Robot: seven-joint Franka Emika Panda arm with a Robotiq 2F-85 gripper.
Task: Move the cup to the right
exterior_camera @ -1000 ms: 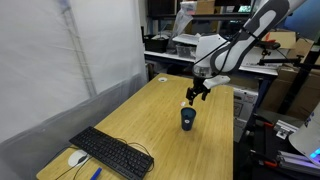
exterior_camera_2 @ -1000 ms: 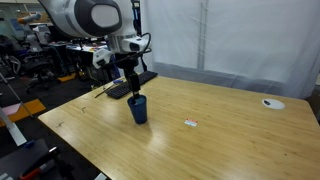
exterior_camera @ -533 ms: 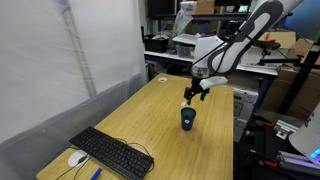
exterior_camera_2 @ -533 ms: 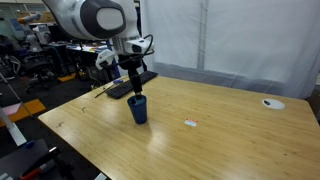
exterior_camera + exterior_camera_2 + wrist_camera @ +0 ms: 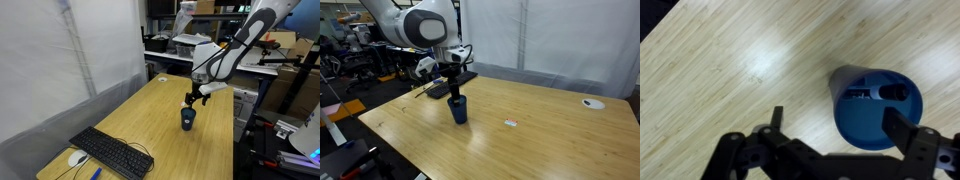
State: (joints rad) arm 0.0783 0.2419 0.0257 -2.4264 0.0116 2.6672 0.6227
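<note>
Dark blue and nearly black, the small cylindrical cup (image 5: 187, 118) is seen upright toward one long edge of the pale wooden tabletop (image 5: 150, 120), just below the black gripper (image 5: 190, 99), whose jaws are spread wide, the cup offset toward one finger (image 5: 902, 130).

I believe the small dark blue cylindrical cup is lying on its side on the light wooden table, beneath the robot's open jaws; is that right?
Not quite: the small dark blue cylindrical cup stands upright, not on its side; the wrist view looks down into its open mouth. The rest holds: it is on the light wooden table, beneath the gripper, whose jaws are open.
</note>
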